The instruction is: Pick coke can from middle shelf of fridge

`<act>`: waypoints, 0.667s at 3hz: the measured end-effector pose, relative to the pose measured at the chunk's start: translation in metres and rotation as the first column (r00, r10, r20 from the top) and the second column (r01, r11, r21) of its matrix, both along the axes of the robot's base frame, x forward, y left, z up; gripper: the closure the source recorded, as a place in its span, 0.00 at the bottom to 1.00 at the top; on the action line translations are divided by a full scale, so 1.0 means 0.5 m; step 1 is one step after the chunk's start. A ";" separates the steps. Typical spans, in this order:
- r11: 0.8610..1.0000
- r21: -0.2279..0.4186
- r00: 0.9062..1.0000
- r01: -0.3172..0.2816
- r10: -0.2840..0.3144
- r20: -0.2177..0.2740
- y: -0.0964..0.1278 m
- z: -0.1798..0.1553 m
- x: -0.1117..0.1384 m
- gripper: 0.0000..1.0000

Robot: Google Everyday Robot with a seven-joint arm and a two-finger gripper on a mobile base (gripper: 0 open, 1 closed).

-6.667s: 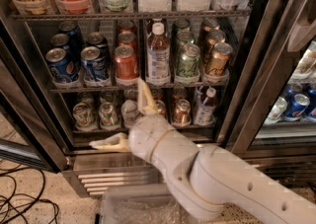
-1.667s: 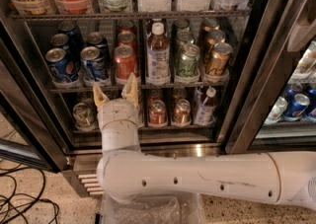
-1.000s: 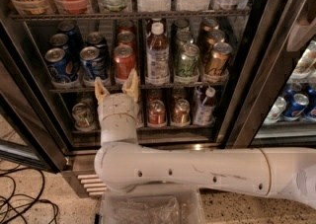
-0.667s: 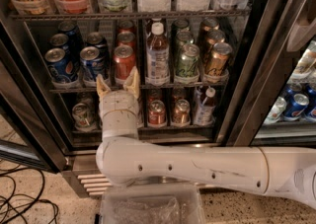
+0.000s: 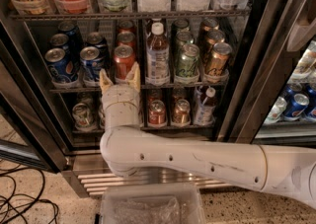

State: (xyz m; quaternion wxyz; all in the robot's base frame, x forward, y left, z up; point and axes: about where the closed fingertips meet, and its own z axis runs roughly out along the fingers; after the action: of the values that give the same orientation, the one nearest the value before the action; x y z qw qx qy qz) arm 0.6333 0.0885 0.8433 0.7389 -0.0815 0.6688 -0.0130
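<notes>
Dim inside the fridge [image 5: 245, 70], deep shadow low left. Soft glints on can tops [image 5: 222, 49], pale glare on the right glass door [image 5: 302, 72]. Brightest: the gripper [image 5: 119, 76], fingers [image 5: 133, 73] spread, just under the coke can [image 5: 123, 61].

The floor [image 5: 34, 171] is pale speckled stone, showing at 7 o'clock and again as a thin strip at 5 o'clock. Loose black cables [image 5: 22, 196] curl across it at 8 o'clock. A clear plastic bin [image 5: 148, 203] sits on the floor at 6 o'clock, just in front of a row of brushed steel slats [image 5: 96, 181]. A broad dark door frame [image 5: 259, 65] slants from 1 o'clock down toward 4 o'clock. Beyond it, at 3 o'clock, a neighbouring glass-fronted compartment [image 5: 301, 77] is lit more brightly and holds blue cans [image 5: 297, 104]. A dark metal bar [image 5: 22, 153] slants across at 8 o'clock. The gripper [image 5: 119, 77] stands slightly toward 10 o'clock from centre, its fingers [image 5: 133, 73] spread apart and pointing up.
</notes>
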 end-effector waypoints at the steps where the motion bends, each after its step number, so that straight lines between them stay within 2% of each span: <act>1: 1.000 0.003 1.000 0.013 -0.013 -0.007 -0.009 0.001 0.022 0.32; 2: 1.000 0.000 0.999 0.030 -0.030 -0.018 -0.020 0.001 0.058 0.41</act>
State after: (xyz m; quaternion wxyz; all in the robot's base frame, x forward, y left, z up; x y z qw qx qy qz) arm 0.6623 0.0784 0.8439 0.7325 -0.0715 0.6766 -0.0235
